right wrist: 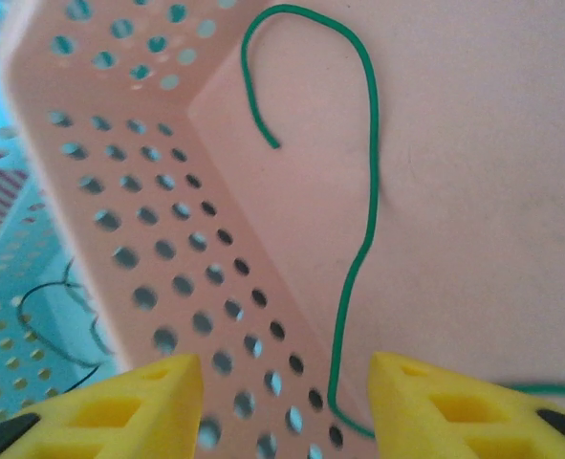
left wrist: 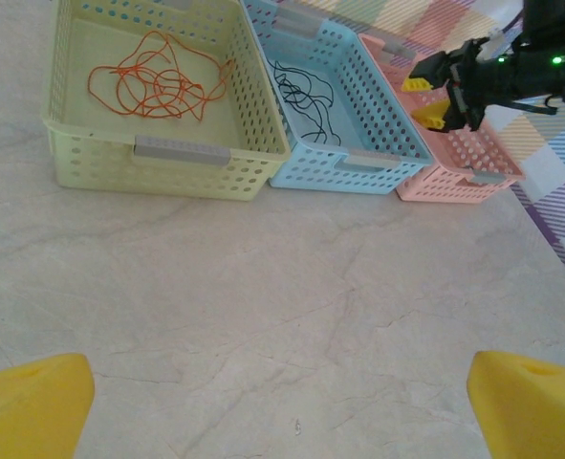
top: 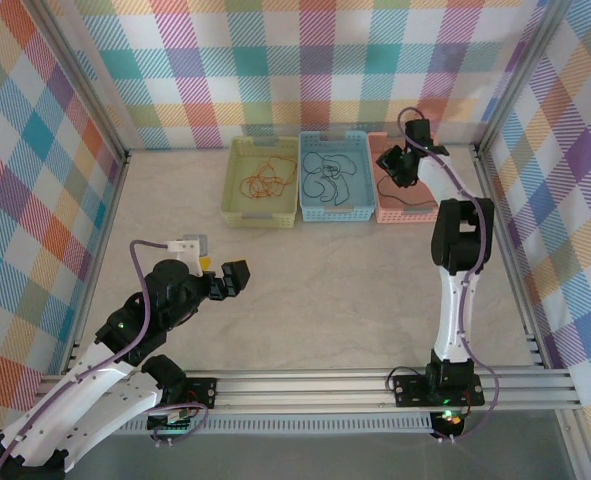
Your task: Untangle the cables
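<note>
Hovers over pink basket (right wrist: 167, 239) with right gripper (right wrist: 284, 387) parted, clamping nothing. Straddles green cable (right wrist: 368, 191) on basket floor, its length running straight ahead. Leaves left gripper (left wrist: 280, 382), wide open, well apart.

The tabletop (left wrist: 263, 287) looked like smooth, matt, stone-patterned laminate. The yellow basket (left wrist: 100, 164), blue basket (left wrist: 311, 174) and pink basket (right wrist: 182, 206) were perforated, faintly glossy plastic. The orange cord (left wrist: 153, 86) and green cord (right wrist: 370, 191) looked smooth. The right tool (right wrist: 287, 411) had matt plastic fingertips (right wrist: 139, 406). At 12 o'clock the checked wall (top: 305, 60) looked like cloth.
</note>
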{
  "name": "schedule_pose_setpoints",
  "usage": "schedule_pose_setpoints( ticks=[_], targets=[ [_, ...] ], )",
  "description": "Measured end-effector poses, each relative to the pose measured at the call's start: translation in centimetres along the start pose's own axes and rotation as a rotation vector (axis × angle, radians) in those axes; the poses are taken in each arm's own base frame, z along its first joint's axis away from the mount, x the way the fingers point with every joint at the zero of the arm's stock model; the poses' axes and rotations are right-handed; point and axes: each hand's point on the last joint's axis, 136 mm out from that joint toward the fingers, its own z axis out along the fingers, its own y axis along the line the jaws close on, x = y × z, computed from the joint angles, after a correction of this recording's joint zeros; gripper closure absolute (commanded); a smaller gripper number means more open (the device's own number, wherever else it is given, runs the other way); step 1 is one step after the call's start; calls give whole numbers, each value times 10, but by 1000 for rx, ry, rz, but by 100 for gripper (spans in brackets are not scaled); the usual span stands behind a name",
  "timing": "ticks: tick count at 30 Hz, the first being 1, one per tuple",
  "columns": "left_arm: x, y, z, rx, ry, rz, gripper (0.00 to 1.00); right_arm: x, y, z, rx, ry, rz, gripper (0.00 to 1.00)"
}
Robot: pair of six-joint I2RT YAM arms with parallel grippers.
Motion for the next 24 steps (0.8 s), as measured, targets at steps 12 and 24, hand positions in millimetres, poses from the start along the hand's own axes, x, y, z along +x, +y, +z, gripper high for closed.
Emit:
schedule_pose_setpoints(
  ticks=[12, 24],
  targets=[
    [-34, 27, -10, -157, -193, -15, 0, 49, 16, -192, -239, -342, -207, 35],
    [-42, 56, 24, -344, -303, 287, 0, 129, -99, -216, -92, -553, -535, 14]
  ],
)
